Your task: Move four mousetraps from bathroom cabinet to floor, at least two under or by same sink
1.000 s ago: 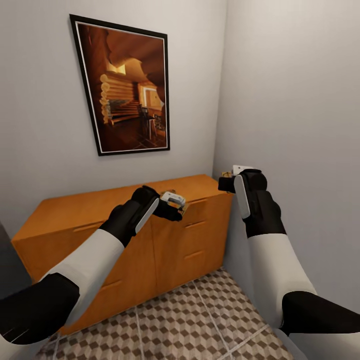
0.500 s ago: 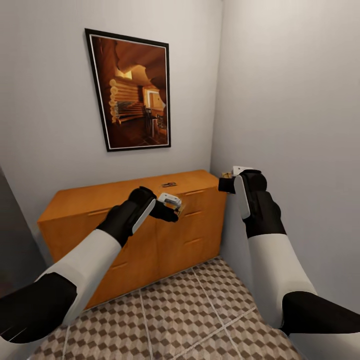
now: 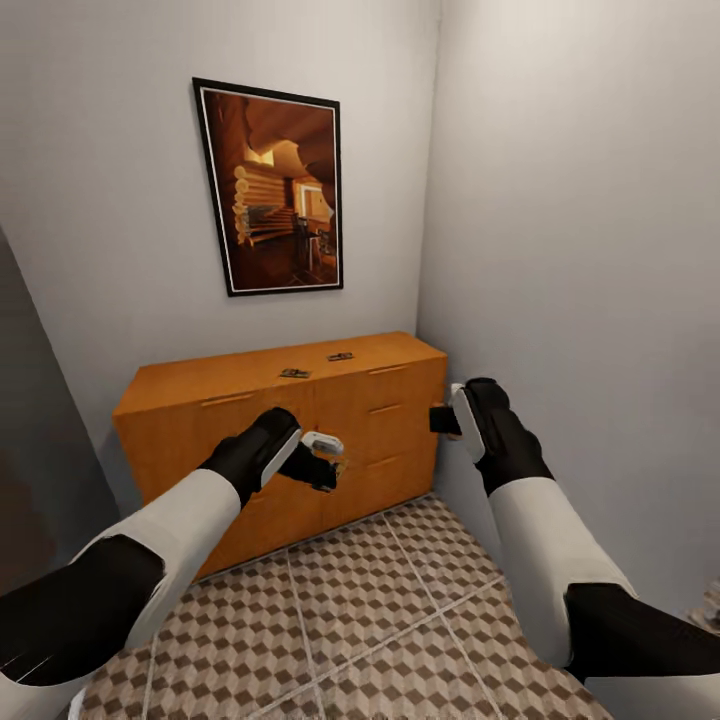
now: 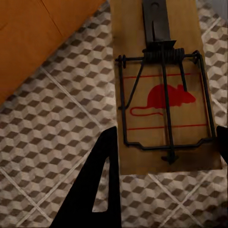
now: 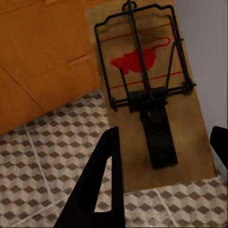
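Observation:
In the left wrist view my left gripper (image 4: pixel 166 137) is shut on a wooden mousetrap (image 4: pixel 164 95) with a red mouse print, held above the cube-patterned bathroom floor (image 4: pixel 47 118). My right gripper (image 5: pixel 166 135) is shut on a second mousetrap (image 5: pixel 147 90) next to the cabinet (image 5: pixel 38 61). From the head view, both grippers, left (image 3: pixel 325 460) and right (image 3: pixel 445 418), hang in front of the orange-brown cabinet (image 3: pixel 200 430). Two more mousetraps (image 3: pixel 295 373) (image 3: pixel 340 356) lie on the cabinet's top. The sink is out of view.
The cabinet stands in a corner against the back wall, with the grey right wall (image 3: pixel 580 250) close to my right arm. A framed picture (image 3: pixel 275 190) hangs above the cabinet. A dark panel (image 3: pixel 40 450) edges the left side. Tiled floor (image 3: pixel 380 600) stretches between me and the cabinet.
The view has drawn back from the cabinet, so its whole top and the two traps on it now show. Both arms sit lower in front of the drawers, still holding their traps.

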You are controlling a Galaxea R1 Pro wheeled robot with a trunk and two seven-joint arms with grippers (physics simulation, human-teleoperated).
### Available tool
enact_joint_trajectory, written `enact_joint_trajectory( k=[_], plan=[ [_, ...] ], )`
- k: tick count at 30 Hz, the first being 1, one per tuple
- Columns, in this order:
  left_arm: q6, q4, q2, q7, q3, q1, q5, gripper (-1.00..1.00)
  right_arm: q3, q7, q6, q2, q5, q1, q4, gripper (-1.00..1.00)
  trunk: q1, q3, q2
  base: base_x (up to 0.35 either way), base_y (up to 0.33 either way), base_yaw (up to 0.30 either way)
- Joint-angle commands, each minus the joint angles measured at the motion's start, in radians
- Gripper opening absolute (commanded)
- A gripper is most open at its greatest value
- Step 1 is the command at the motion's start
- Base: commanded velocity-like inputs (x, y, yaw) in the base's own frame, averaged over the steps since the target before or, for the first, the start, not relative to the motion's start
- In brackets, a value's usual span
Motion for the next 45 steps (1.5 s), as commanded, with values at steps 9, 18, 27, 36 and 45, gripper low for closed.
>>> enact_joint_trajectory(
  k=[9, 18, 27, 36, 45],
  plan=[
    [-0.192, 0.416, 0.012, 0.009, -0.004, 0.003, 0.184, -1.0, 0.001, -0.004, -0.075, -0.082, 0.011, 0.024, 0.564, -1.0, -0.001, -0.001, -0.001, -0.347, 0.0, 0.0],
    [-0.341, 0.486, 0.063, 0.016, -0.004, 0.082, 0.252, -1.0, 0.001, -0.004, -0.467, -0.093, 0.115, 0.115, 0.898, -1.0, -0.001, -0.001, -0.001, -0.347, 0.0, 0.0],
    [-0.5, 0.49, 0.146, 0.018, -0.004, 0.226, 0.376, -1.0, 0.005, 0.0, -0.58, -0.105, 0.17, 0.291, 0.914, -1.0, -0.001, -0.001, -0.001, -0.347, 0.0, 0.0],
    [-0.538, 0.49, 0.178, 0.021, -0.004, 0.359, 0.425, -1.0, 0.006, 0.141, -0.62, -0.151, 0.248, 0.356, 0.915, -1.0, -0.001, -0.001, -0.001, -0.347, 0.0, 0.0],
    [-0.635, 0.491, 0.216, 0.042, -0.004, 0.486, 0.448, -1.0, 0.004, 0.159, -0.734, -0.234, 0.243, 0.466, 0.915, -1.0, -0.001, -0.001, -0.001, -0.347, 0.0, 0.0]
  ],
)
